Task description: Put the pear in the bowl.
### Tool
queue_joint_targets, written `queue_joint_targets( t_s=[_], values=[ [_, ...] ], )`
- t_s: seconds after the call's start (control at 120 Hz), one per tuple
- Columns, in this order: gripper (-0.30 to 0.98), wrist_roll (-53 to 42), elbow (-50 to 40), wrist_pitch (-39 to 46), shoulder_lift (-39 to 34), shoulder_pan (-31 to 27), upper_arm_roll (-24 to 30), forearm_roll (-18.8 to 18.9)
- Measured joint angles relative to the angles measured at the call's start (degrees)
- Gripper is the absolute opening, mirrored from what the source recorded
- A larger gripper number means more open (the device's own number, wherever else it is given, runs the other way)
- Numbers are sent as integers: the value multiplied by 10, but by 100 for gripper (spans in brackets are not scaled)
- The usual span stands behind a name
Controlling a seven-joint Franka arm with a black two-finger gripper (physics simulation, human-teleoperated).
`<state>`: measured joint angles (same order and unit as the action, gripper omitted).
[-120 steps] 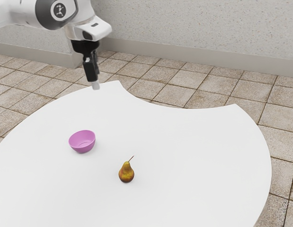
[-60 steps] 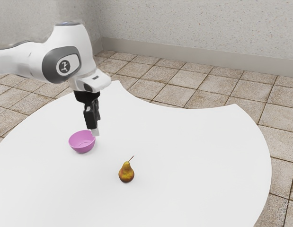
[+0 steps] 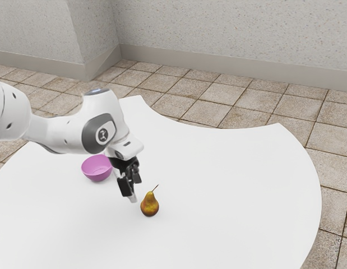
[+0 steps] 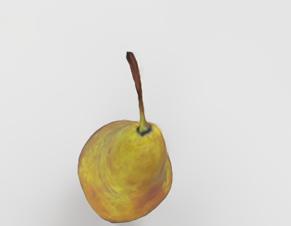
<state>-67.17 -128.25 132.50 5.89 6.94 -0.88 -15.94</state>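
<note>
The gripper [image 3: 133, 199] hangs above the table beside the pear, on the exterior view's left of it, pointing down at a slight tilt. A yellow-brown pear [image 3: 149, 204] stands upright on the white table, its thin stem rising. From above, the pear [image 4: 126, 174] lies below my hand, with its dark stem sticking out and bare white tabletop around it. The purple bowl [image 3: 96, 170] sits on the table behind the gripper, toward the exterior view's left, and my arm partly overlaps its rim. No pear is in the bowl.
The white table [image 3: 229, 185] has a curved edge and a concave cut-out on its far side. Beyond it lie the tiled floor [image 3: 218, 106] and a pale speckled wall [image 3: 235, 33].
My arm has come down from high over the table's far part, past the bowl, to beside the pear. The pear and bowl have stayed put.
</note>
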Motion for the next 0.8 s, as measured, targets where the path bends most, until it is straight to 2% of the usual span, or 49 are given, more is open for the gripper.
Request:
queue_joint_targets(
  t_s=[0.133,0.3,0.408,0.683,0.8],
  values=[
    [69,-39,-9,5,16,13,1,-31],
    [69,-101,-6,33,43,11,0,-135],
    [69,-140,-5,53,61,10,0,-174],
    [68,-214,13,84,103,6,-2,-204],
    [61,-236,13,90,108,10,-2,-207]
  ],
)
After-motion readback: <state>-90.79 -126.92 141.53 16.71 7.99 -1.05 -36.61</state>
